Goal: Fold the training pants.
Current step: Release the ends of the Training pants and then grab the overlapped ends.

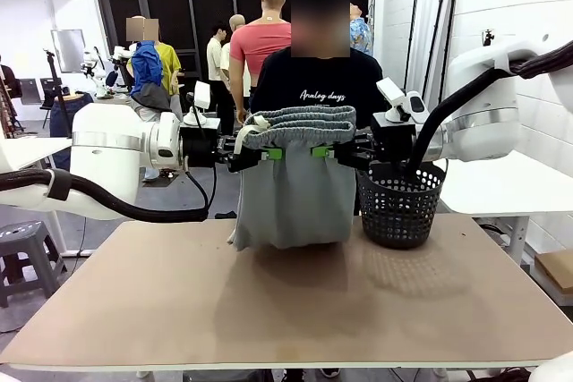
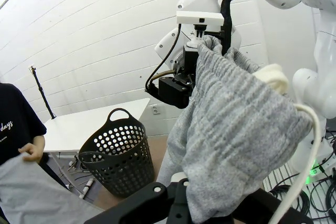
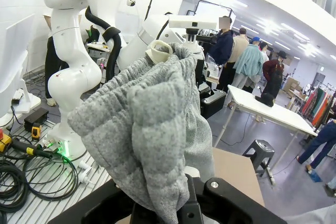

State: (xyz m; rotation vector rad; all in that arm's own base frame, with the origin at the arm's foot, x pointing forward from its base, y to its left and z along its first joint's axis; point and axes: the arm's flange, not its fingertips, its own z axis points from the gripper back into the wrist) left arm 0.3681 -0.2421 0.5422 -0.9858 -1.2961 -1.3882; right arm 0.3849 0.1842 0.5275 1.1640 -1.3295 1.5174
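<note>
- Left gripper (image 1: 271, 153): fingers clamped tight on the left end of the training pants' (image 1: 295, 194) waistband
- Right gripper (image 1: 324, 151): fingers pinched closed on the waistband's right end
- Training pants: held aloft between both grippers, waistband stretched level, fabric hanging down to the table (image 1: 269, 310), just beside the black basket (image 1: 398, 207)

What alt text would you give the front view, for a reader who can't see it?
Two white robot arms hold up grey training pants by the waistband, left gripper and right gripper each shut on it, the fabric hanging to the tan table. A black mesh basket stands to the right; a person in black stands behind.
</note>
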